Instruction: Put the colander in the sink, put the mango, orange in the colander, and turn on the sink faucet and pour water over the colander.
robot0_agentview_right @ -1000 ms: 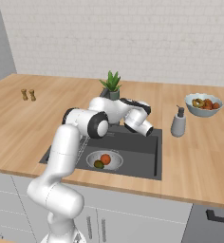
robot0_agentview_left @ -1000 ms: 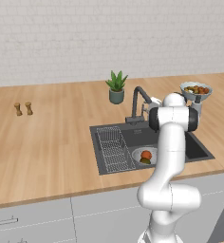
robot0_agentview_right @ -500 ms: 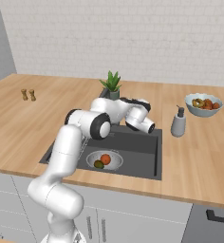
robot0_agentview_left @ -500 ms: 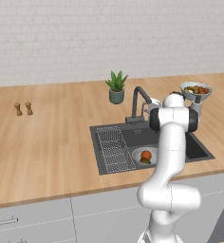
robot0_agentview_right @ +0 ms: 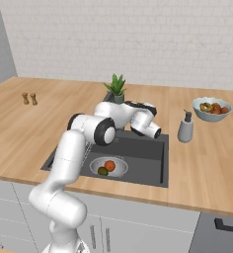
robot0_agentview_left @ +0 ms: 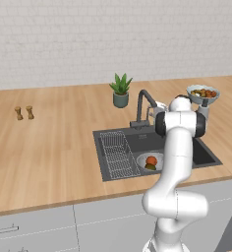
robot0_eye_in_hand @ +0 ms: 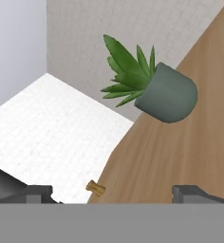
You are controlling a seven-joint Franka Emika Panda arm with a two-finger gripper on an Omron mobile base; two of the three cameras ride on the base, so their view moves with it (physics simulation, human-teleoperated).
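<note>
The silver colander point(robot0_agentview_left: 145, 160) point(robot0_agentview_right: 117, 167) sits in the dark sink point(robot0_agentview_left: 201, 153) point(robot0_agentview_right: 145, 157). It holds the orange point(robot0_agentview_left: 151, 160) point(robot0_agentview_right: 109, 165) and the green mango point(robot0_agentview_left: 150, 167) point(robot0_agentview_right: 102, 171). The dark gooseneck sink faucet point(robot0_agentview_left: 140, 104) rises at the basin's back edge. My hand hovers above the sink, just right of the faucet. My gripper point(robot0_eye_in_hand: 116, 192) is open with nothing between its fingertips point(robot0_eye_in_hand: 194, 191), facing the back wall and the potted plant. The water is out of view.
A potted plant point(robot0_agentview_left: 120, 97) point(robot0_eye_in_hand: 167, 94) stands behind the faucet. A wire rack point(robot0_agentview_left: 117, 155) lines the sink's left side. A soap dispenser point(robot0_agentview_right: 185, 129) and a fruit bowl point(robot0_agentview_right: 212, 108) stand to the right. Two small shakers point(robot0_agentview_left: 23, 113) are far left.
My hand has shifted only slightly beside the faucet. The colander and fruit have stayed put.
</note>
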